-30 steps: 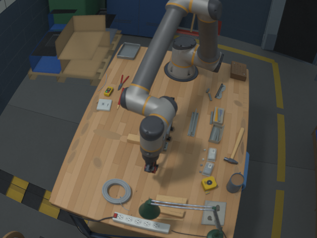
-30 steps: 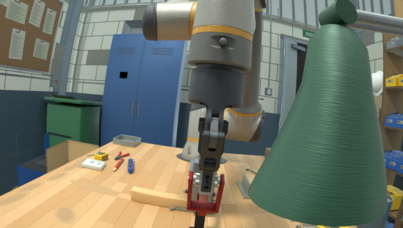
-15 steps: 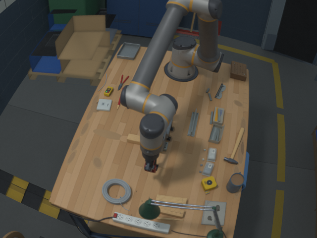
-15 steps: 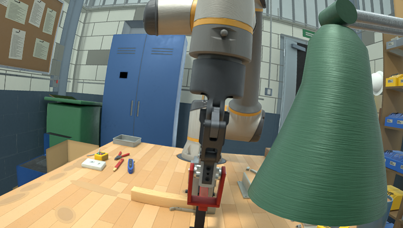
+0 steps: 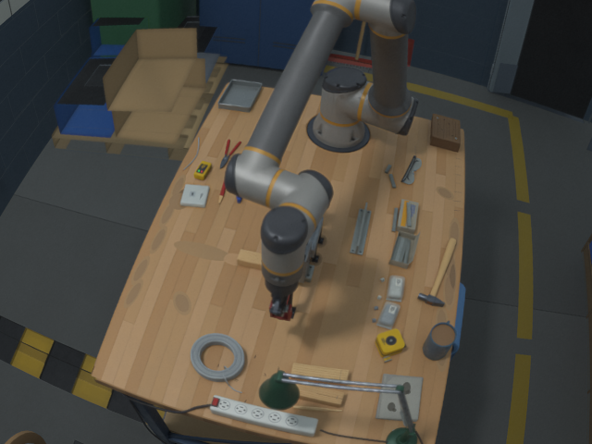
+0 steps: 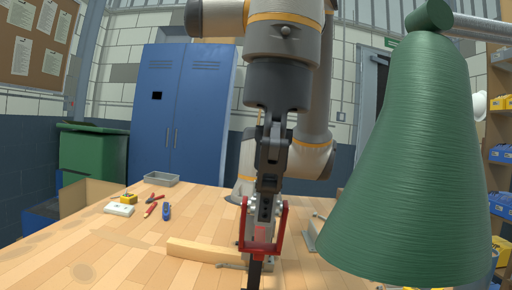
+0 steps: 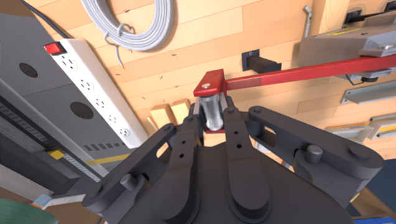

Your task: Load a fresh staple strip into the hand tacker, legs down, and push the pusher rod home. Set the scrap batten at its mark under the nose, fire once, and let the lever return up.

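The hand tacker [image 7: 345,46] is mostly hidden behind my arm in the side camera; the wrist camera shows its grey body at the upper right. The tacker's red lever [image 7: 299,72] runs from the body out to a forked red end [image 6: 263,230] with a silver roller [image 7: 212,112]. That roller end of the lever is held in my closed gripper [image 7: 211,107] [image 5: 282,306] [image 6: 265,215], raised above the bench. The scrap batten [image 6: 201,250] [image 5: 249,258] lies flat on the bench, left of the tacker. Staple strips [image 5: 360,232] lie to the right.
The green lamp shade [image 6: 413,161] stands close at the right, its arm [image 5: 339,382] over the bench's front edge. A power strip [image 5: 264,415] and cable coil [image 5: 218,356] lie near the front. Wood blocks [image 5: 319,382], tape measure [image 5: 390,341], mug [image 5: 439,340] and hammer [image 5: 437,279] sit on the right.
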Controlling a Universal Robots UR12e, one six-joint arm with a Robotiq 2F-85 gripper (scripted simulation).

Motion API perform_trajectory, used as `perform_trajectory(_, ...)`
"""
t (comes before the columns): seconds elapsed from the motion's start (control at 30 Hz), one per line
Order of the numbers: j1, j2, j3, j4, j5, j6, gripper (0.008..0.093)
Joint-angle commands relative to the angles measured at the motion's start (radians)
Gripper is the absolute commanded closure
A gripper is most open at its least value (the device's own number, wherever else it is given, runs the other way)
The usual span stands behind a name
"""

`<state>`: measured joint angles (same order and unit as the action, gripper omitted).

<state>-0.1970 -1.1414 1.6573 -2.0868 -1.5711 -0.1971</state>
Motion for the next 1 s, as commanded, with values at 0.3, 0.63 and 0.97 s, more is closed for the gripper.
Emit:
perform_trajectory(0.3,0.0,-0.01,-0.004,0.012,0.0,0.0,0.0934)
perform_trajectory(0.63,-0.001,-0.019,-0.007,0.024,0.0,-0.001,0.0934)
perform_trajectory(0.97,-0.001,-0.027,-0.009,0.034,0.0,-0.001,0.0934)
